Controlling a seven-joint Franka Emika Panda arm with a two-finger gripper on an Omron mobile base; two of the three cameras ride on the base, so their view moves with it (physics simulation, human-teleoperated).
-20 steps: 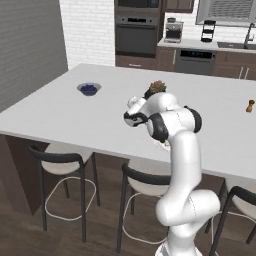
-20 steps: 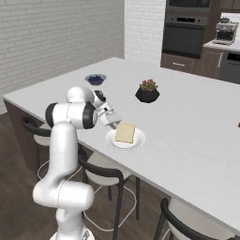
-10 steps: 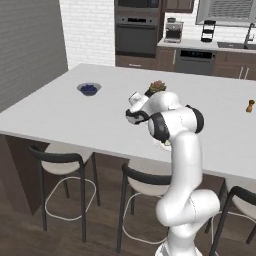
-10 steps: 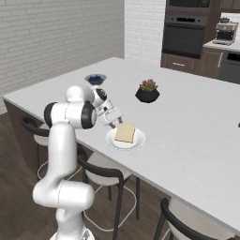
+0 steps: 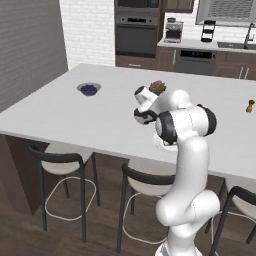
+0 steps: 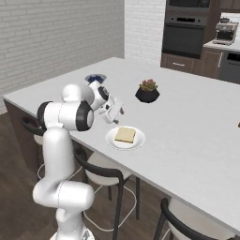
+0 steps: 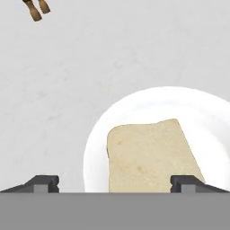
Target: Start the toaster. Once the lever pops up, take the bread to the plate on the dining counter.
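A slice of pale bread (image 6: 125,135) lies flat on a white plate (image 6: 112,140) near the front edge of the white dining counter (image 6: 197,126). My gripper (image 6: 117,110) hangs open just above and to the left of the plate, with nothing between its fingers. In the hand view the bread (image 7: 150,157) and the plate's rim (image 7: 95,143) sit right below the gripper (image 7: 114,182), whose fingertips (image 7: 43,182) stand wide apart. From the left base, the gripper (image 5: 142,106) hovers over the counter (image 5: 75,115). The toaster is out of view.
A potted plant (image 6: 147,91) stands behind the plate and a blue bowl (image 5: 89,89) further left. A brown pepper mill (image 5: 249,105) stands far right. Stools line the counter's near side. Ovens and cabinets run along the back wall.
The jaws have spread wide apart and the hand has lifted up and away from the bread, which stays on the plate.
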